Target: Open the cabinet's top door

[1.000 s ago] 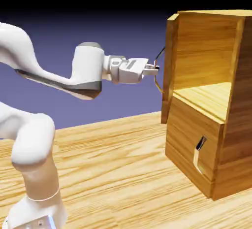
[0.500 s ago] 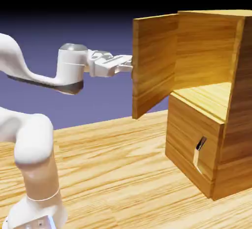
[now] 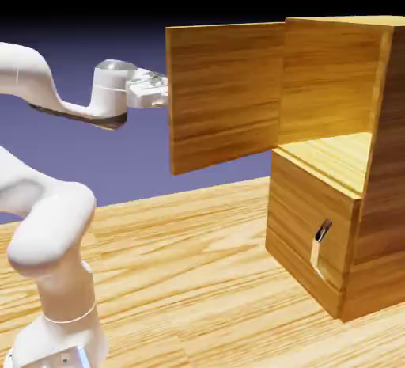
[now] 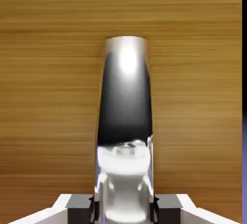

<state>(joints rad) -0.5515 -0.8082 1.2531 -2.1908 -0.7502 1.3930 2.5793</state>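
With our gripper (image 4: 124,212) clamped on the handle (image 4: 126,102) of the top door (image 3: 225,93), swung wide beside the cabinet (image 3: 384,145), we risk slipping off if we pull past the hinge's reach.

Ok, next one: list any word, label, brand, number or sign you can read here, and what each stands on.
No readable text or sign anywhere.
Top door: only wood grain, in both views.
Lower door: grain and a handle, no lettering.
Robot arm: the base has a panel with small marks, too small to read.
Tool: no lettering shows.
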